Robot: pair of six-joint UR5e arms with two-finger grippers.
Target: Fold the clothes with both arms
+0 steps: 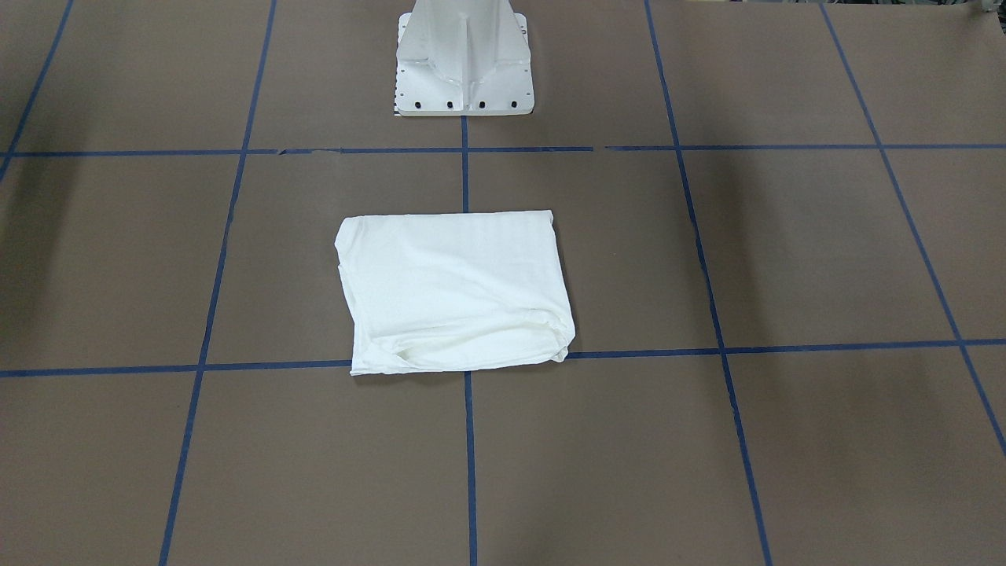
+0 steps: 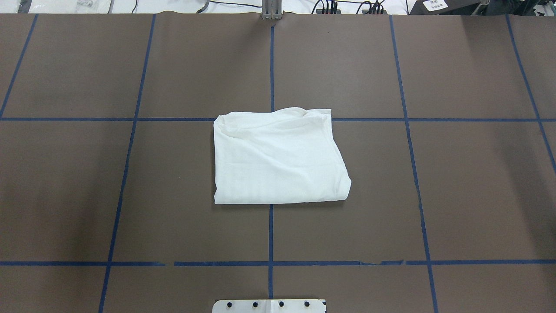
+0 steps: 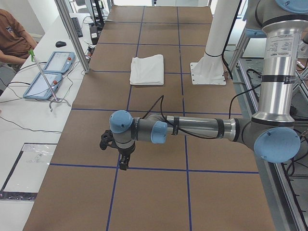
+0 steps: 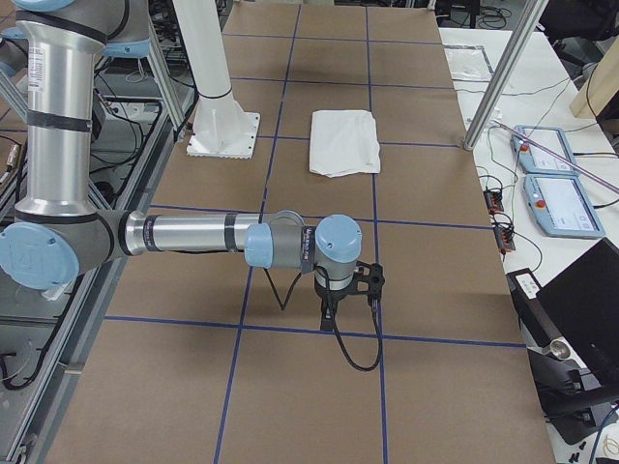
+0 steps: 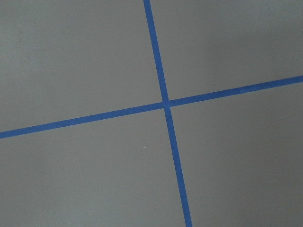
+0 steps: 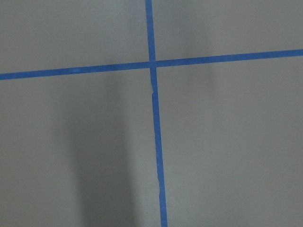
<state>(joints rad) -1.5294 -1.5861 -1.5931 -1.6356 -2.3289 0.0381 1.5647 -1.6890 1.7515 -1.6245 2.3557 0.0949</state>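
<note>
The clothes (image 1: pixel 456 291) (image 2: pixel 278 156) lie as one white folded rectangle at the middle of the brown table, with no text, collar or label showing. Neither arm touches them. The left arm stretches low over the table's left end, and its gripper (image 3: pixel 124 163) points down over a blue tape crossing, far from the clothes (image 3: pixel 147 70). At the opposite end the right gripper (image 4: pixel 329 314) hangs likewise, away from the clothes (image 4: pixel 344 141). Both grippers show only in the side views, so I cannot tell whether they are open or shut. The wrist views hold only bare table and tape.
The white pedestal base (image 1: pixel 464 71) (image 2: pixel 269 305) stands at the robot's side of the table. Blue tape lines (image 2: pixel 271 234) grid the brown surface. A side bench holds teach pendants (image 3: pixel 48 74) (image 4: pixel 556 184), and a seated person (image 3: pixel 12 36) is beside it.
</note>
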